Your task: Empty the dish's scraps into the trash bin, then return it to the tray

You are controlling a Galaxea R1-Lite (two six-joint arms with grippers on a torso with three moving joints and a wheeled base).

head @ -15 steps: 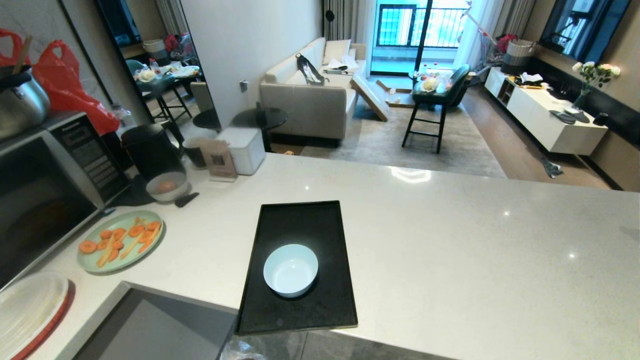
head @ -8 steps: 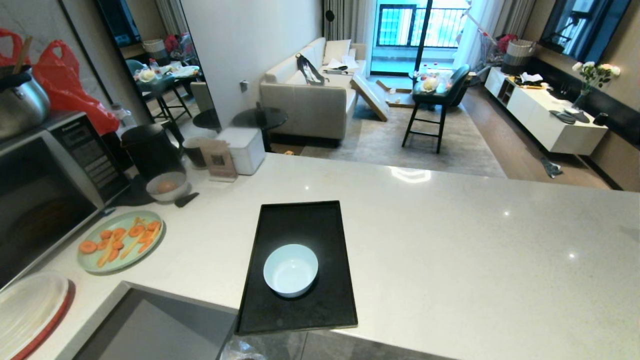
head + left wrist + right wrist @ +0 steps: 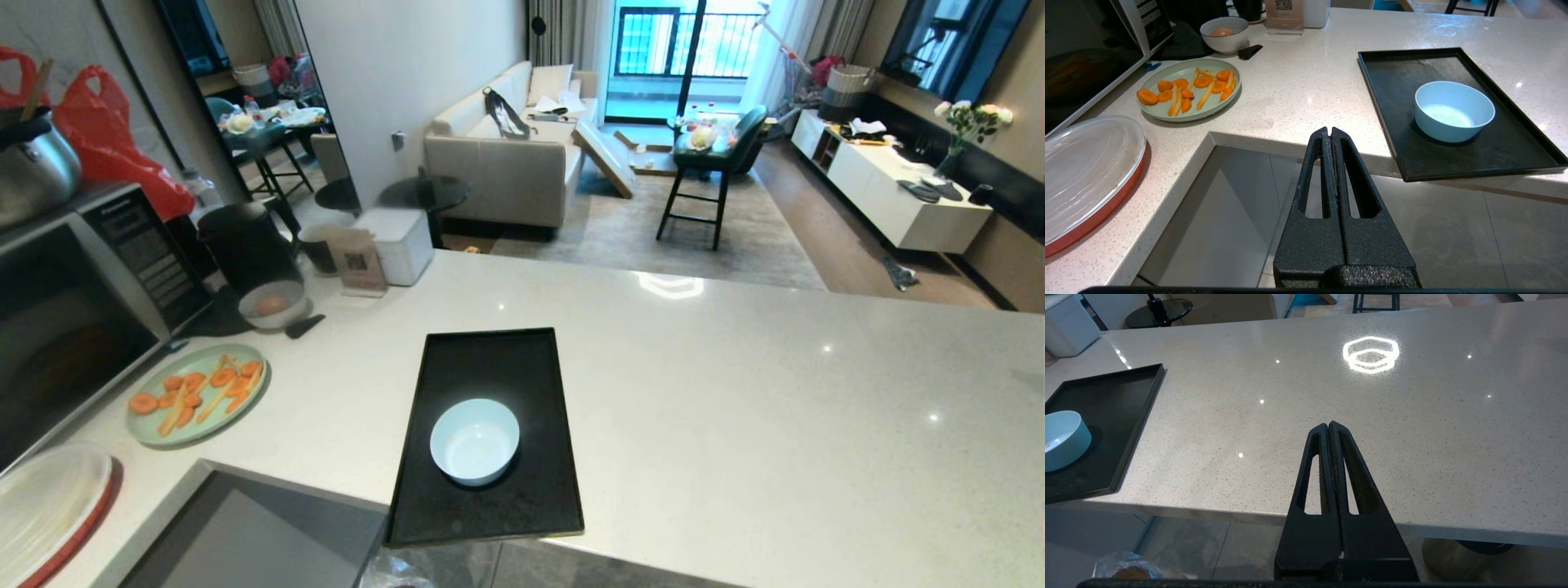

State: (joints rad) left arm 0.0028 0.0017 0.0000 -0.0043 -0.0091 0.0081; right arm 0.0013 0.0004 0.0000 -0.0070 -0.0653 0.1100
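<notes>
On the black tray sits my bowl, in its front half and looking empty. It seems light, rigid, slick; I'd pinch its rim. My left gripper and right gripper hang off the counter edge, fingers pressed together.

The table is a pale speckled stone top that runs wide to the right, with a notch cut into its near left edge. Near the middle, at the near edge, lies the black tray, its near end slightly overhanging. To the left sits a pale green plate of carrot slices and sticks, and at the near left corner a clear-lidded red dish. Far left stand a microwave, a greyish bowl with an orange ball, a black kettle, a small card stand and a white box.
</notes>
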